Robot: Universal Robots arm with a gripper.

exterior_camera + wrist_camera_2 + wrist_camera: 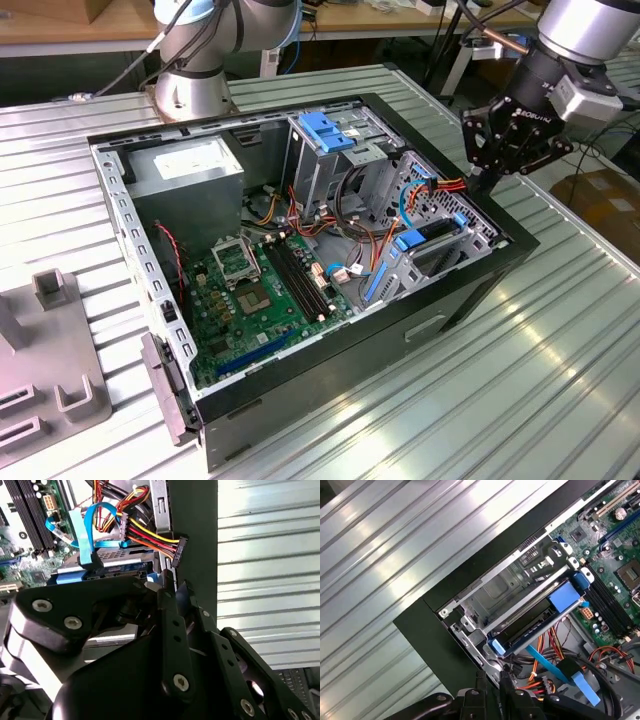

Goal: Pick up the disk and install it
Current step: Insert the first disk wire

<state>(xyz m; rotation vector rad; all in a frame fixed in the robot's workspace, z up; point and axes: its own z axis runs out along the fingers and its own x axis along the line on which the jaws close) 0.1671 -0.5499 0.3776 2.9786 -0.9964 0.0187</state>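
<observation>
Closest in the exterior view is the desk [560, 380], a surface of pale ribbed metal slats that catch long streaks of light. At its edge on the exterior view's left lies a grey fixture [60, 390] with upright tabs. Behind it sits the computer case [330, 350], black-walled and lying on its side with the cover off, so the green motherboard [260, 290] faces up.

In the case's corner toward the exterior view's right is the disk [432, 236]. It rests at a slant in a silver bay, its blue frame bright against the dark metal. The first wrist view shows the disk [530, 630] edge-on across that bay. The second wrist view shows its dark top and blue edge [120, 557] under a looped blue ribbon cable [85, 535].

The gripper [480, 182] hangs above that same corner, over the case wall. Its jaws are drawn close together with nothing between them. In the second wrist view the gripper [175, 584] is just beside the disk's blue corner and near a black connector [180, 547] on red, yellow and orange wires. Whether it touches either I cannot tell.

Deeper in the case stand a silver drive cage [325, 130] topped with a blue bracket, and a grey power supply [190, 170]. Behind the case the arm's base [190, 90] stands on the desk. Beyond it a wooden worktop [60, 25] runs across the back of the room, with cables hanging beneath. A brown box [600, 195] sits off the desk on the exterior view's right.
</observation>
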